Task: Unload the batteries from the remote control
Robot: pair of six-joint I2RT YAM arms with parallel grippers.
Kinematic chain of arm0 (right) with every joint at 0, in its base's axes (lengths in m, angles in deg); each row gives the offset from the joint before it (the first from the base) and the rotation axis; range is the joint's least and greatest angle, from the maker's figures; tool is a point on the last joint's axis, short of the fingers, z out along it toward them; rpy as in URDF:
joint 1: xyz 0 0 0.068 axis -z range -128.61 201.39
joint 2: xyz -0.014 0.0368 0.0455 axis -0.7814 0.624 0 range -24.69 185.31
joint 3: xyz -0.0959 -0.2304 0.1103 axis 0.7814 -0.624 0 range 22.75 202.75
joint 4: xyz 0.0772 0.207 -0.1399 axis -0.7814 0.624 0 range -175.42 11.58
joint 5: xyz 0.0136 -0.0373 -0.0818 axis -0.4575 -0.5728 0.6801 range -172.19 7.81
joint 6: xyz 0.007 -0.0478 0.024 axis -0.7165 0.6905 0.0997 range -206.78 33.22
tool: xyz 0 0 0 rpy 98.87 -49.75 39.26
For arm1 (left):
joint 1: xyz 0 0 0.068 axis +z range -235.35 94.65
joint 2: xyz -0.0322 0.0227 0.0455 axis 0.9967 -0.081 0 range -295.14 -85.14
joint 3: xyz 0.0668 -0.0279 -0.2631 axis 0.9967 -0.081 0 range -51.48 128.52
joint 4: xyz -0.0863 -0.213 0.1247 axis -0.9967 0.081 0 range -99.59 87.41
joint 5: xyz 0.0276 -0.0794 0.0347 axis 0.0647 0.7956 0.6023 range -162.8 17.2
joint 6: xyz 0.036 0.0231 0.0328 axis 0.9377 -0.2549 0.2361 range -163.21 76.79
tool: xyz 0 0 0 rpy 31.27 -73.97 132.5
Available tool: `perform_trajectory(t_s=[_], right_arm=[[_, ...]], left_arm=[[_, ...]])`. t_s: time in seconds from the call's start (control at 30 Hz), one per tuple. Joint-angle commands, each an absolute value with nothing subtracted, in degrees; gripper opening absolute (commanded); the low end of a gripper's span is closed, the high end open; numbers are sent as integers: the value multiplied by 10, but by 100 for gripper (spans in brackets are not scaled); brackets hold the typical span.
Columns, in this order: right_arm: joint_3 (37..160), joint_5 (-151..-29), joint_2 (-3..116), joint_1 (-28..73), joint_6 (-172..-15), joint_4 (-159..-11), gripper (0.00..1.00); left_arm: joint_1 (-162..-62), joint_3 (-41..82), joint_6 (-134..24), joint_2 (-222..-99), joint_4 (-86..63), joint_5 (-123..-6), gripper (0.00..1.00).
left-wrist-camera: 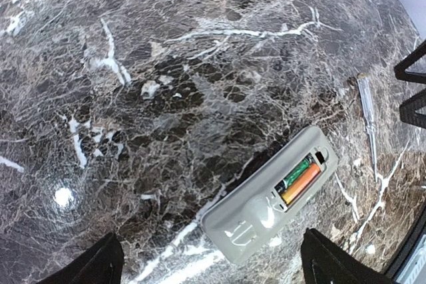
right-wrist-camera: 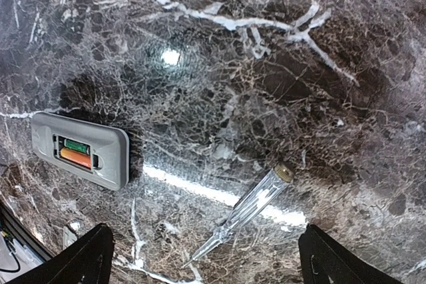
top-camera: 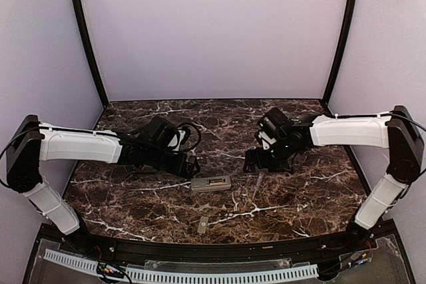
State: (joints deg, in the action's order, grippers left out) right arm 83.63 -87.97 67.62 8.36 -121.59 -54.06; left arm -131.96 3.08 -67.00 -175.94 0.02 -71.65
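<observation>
Remote control back-up on table, mid-way across | cover off, lying apart toward near edge | batteries both seated in open bay, none unloaded yet | left gripper wide, empty | right gripper wide, empty

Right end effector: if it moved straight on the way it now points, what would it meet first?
Probably the clear screwdriver, which lies on the marble table ahead of the open right end effector. Depth is unclear, so it might land on bare table beside it.
</observation>
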Motion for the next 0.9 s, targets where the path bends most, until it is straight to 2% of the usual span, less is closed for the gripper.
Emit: perform_trajectory(t_s=[0.0,0.3,0.87], right_arm=[[881,-812,710,56,-1266,-488,95],[923,-752,761,36,-1327,-413,86],[979,-730,844,44,-1305,-402,48]], left_arm=[[-1344,33,-623,-1731,16,-772,93],[-1363,8,-609,-1701,-6,-784,89],[-1370,-48,-605,-1652,-39,-775,84]])
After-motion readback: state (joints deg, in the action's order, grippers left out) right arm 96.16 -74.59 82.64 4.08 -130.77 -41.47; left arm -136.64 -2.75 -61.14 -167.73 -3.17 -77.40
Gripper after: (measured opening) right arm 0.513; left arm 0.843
